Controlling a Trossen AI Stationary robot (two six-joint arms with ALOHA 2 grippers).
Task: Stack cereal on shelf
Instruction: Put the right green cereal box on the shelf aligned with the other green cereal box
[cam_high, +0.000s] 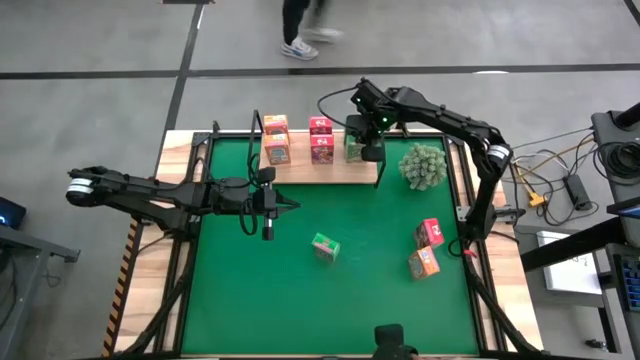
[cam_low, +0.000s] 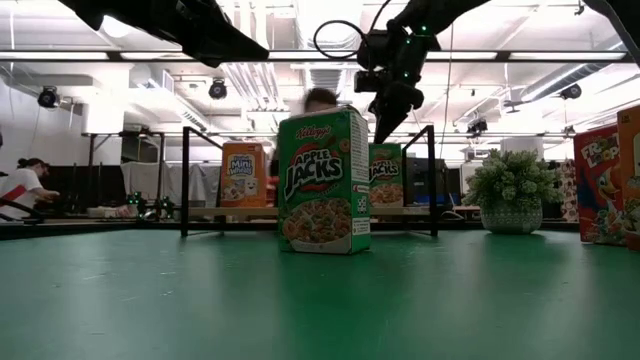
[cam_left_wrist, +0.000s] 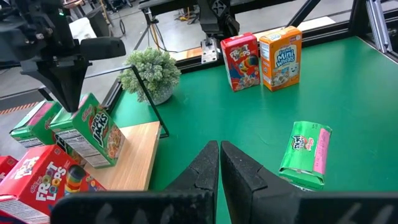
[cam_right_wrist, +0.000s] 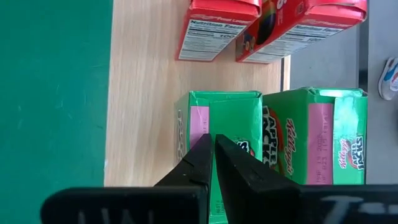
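We see the right gripper (cam_high: 372, 152) closed and empty above green Apple Jacks boxes (cam_high: 354, 146) on the shelf (cam_high: 320, 172) at twelve o'clock, left gripper (cam_high: 290, 207) closed mid-counter, one green box (cam_high: 325, 246) at centre.

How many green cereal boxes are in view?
3. Two green boxes sit side by side at the shelf's right end, below the right hand; the third is alone on the green mat.

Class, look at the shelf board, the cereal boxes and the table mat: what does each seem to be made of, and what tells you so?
Shelf board: pale wood or wood-look laminate, matte; faint grain lines.
Cereal boxes: thin printed card, slightly glossy; folded edges and sharp print.
Mat: green, matte, probably felt or rubber; flat and even, no shine.
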